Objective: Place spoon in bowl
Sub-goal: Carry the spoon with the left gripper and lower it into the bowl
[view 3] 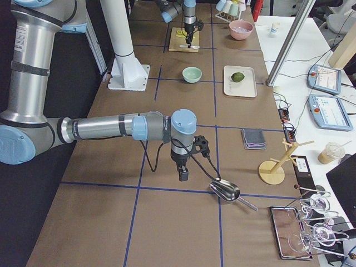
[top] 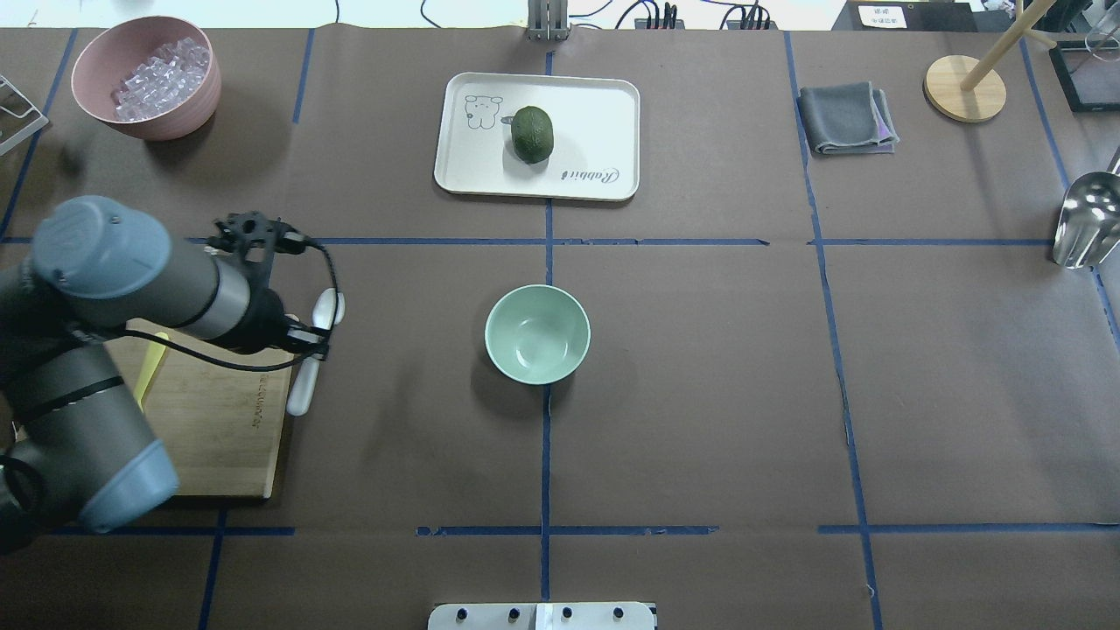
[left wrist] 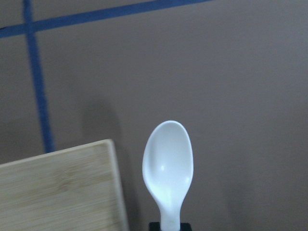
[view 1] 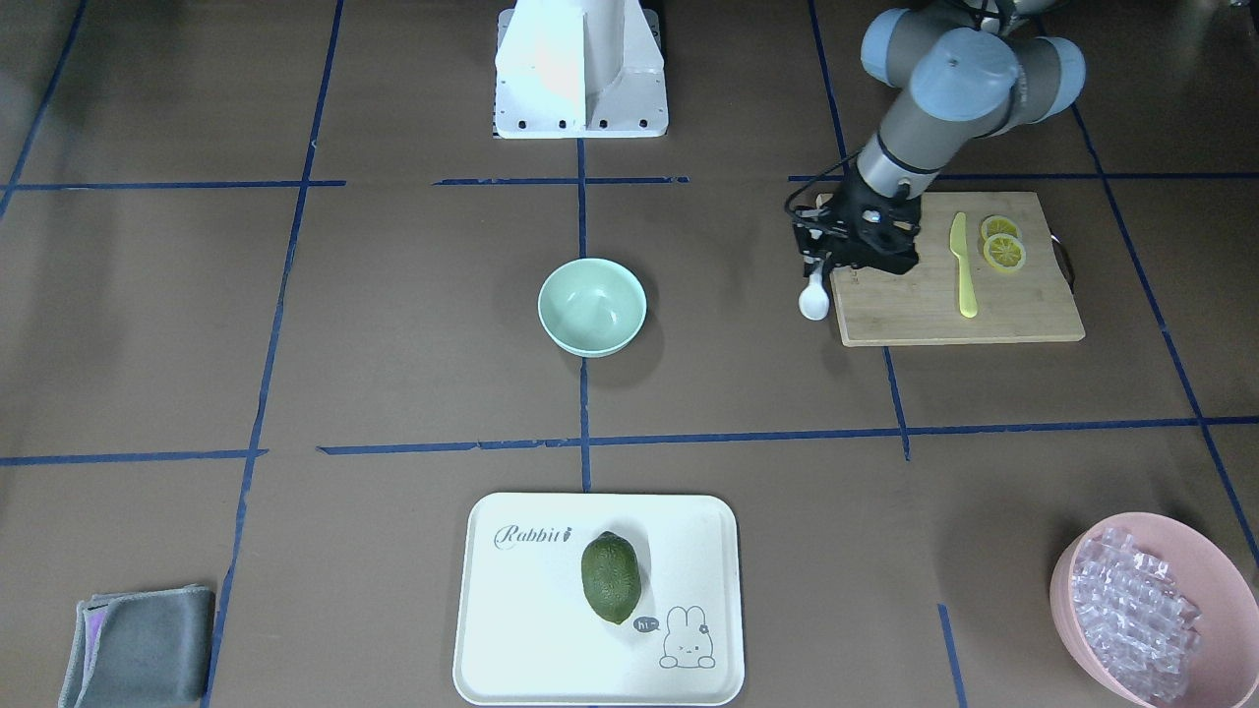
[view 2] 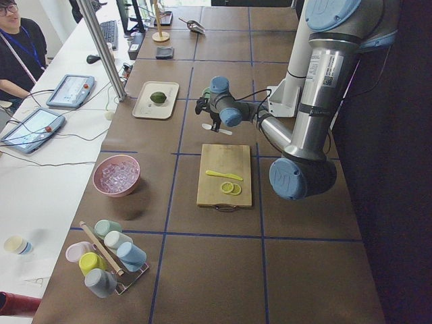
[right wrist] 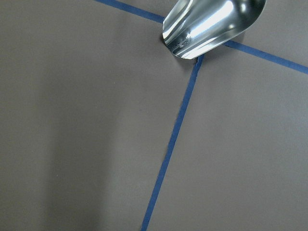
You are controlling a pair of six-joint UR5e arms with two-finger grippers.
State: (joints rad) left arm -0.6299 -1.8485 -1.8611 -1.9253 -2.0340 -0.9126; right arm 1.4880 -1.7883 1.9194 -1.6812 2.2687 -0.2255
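Left pincer: black two-finger pincer, its fingers drawn in tight on the handle of a small white plastic spoon, pinching it.
Spoon in the grip: the oval scoop sticks out past the fingertips, with its hollow face toward the left wrist camera. The overhead view shows the handle's other end on the far side of the fingers.
Beneath the pincer: brown tabletop marked with blue tape lines. I cannot tell whether the scoop touches it.
Just beside the pincer: a rectangular bamboo cutting board on the robot's left of it, with one corner next to the scoop.
Farther out on the board: a yellow plastic knife, and beyond it two lemon slices touching each other.
Well apart, toward the robot's right: a small round pale mint-green bowl, upright on a tape line at the table's middle. The spoon is not yet in it.
Farther still, away from the robot: a white rectangular rabbit-print tray carrying a dark green oval fruit, and a larger pink bowl of clear ice-like pieces.
Right pincer: far across the table from the left pincer, hanging over the tabletop near a shiny metal scoop. It shows only in the side view, so I cannot tell how far it is spread.
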